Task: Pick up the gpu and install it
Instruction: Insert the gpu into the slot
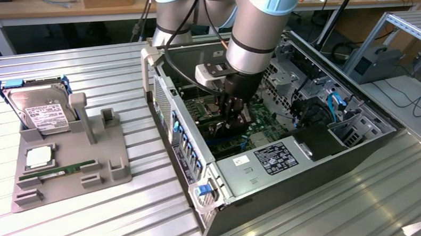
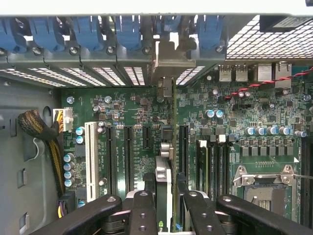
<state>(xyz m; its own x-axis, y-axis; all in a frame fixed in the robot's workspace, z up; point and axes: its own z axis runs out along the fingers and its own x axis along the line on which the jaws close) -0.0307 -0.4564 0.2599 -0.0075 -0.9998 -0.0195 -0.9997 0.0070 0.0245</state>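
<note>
The black two-fingered end effector is clamped on the thin dark expansion card, the gpu, held edge-on above the green motherboard inside the open black computer case, evidently so its edge lines up with a black expansion slot. Its silver bracket is seen near the rear slot openings. Beyond, a ribbed metal surface carries a grey parts fixture with a silver hard drive; wooden benches are seen behind.

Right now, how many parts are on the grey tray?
3: the hard drive standing at the far end, a silver square chip nearer, a green memory stick nearest.
</note>
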